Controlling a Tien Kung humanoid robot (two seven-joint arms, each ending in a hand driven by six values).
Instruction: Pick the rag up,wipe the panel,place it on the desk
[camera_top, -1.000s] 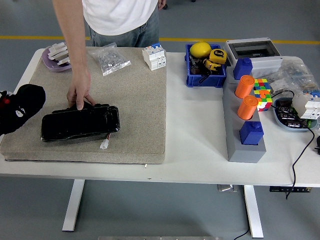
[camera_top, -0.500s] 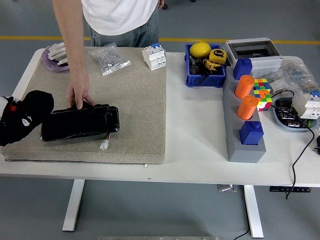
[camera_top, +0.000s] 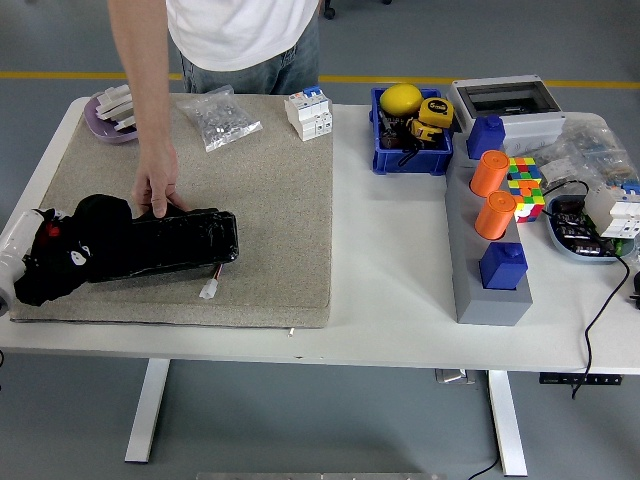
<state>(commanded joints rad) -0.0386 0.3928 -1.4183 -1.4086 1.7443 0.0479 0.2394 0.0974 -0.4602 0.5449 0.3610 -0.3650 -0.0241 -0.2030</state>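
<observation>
On the left side of the tabletop (camera_top: 400, 300), over the beige felt mat (camera_top: 270, 200), my left hand (camera_top: 70, 255) lies across the left end of the glossy black rectangular panel (camera_top: 170, 245). It is covered in something dark and bunched, which I take to be the black rag, but I cannot tell rag from glove, nor whether my fingers are curled or spread. My right hand is out of view.

At the panel's far edge, a person in a white shirt presses the fingertips of one hand (camera_top: 157, 188) down on it, pinning it to the mat.

I judge the panel to be stiff, light and slick; it would likely skid under a sideways stroke, hence the holding fingers. Its shiny face could scratch, so moderate pressure suits it. A thin wire with a small white connector (camera_top: 209, 290) trails from its near edge and could snag the cloth. The rag, if that is what I hold, should be soft and limp, best bunched in the palm with a flat pad beneath, stroking lengthwise toward the right.
</observation>
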